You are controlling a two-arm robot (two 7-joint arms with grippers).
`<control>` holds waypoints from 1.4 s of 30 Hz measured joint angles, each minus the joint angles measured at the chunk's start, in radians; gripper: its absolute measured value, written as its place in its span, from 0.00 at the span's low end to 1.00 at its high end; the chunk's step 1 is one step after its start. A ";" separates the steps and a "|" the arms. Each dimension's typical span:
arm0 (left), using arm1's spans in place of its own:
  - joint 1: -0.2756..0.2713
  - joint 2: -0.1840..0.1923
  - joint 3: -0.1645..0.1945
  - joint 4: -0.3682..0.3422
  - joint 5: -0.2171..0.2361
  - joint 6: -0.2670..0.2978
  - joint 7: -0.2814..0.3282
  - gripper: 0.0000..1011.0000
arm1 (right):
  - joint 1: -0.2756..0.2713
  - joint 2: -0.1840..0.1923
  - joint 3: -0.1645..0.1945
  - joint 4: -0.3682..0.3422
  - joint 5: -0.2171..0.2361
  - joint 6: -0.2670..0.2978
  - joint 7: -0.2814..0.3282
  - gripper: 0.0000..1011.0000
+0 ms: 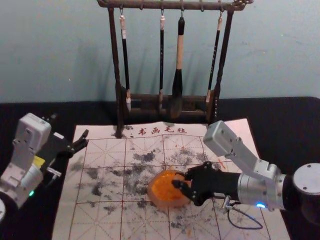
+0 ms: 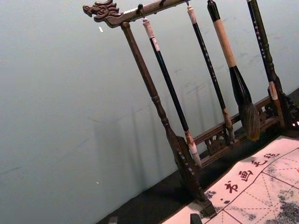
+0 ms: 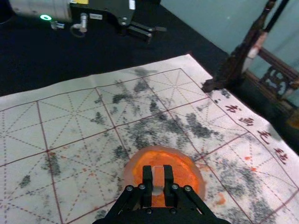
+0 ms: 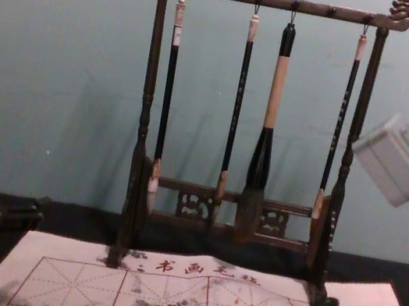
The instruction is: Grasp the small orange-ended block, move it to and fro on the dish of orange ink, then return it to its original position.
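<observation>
Over the dish of orange ink (image 1: 161, 197), on the gridded writing mat (image 1: 102, 175) in front of me, the right gripper (image 1: 180, 180) is closed to a narrow gap, pinching the small block (image 3: 158, 176) between its fingertips. I cannot tell whether the block touches the ink. The right wrist view shows the block between both fingers; the left wrist view gives a dragon-head carving (image 2: 100, 10) on the brush rack (image 1: 170, 6). Off the mat's left side, the left gripper (image 1: 70, 126) hangs wide apart, holding nothing.
</observation>
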 joint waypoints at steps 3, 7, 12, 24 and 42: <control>0.000 0.000 0.000 0.000 0.000 0.000 0.000 0.99 | 0.004 -0.001 -0.009 0.000 0.000 -0.002 0.008 0.09; 0.000 0.000 0.000 0.000 0.000 0.000 0.000 0.99 | 0.014 -0.009 -0.023 0.008 0.000 -0.006 0.015 0.09; 0.000 0.000 0.000 0.000 0.000 0.000 0.000 0.99 | 0.036 -0.025 -0.041 0.031 -0.005 -0.010 0.021 0.09; 0.000 0.000 0.000 0.000 0.000 0.000 0.000 0.99 | 0.078 -0.058 -0.064 0.086 -0.023 -0.012 0.021 0.09; 0.000 0.000 0.000 0.000 0.000 0.000 0.000 0.99 | 0.082 -0.057 -0.040 0.092 -0.027 0.010 -0.005 0.09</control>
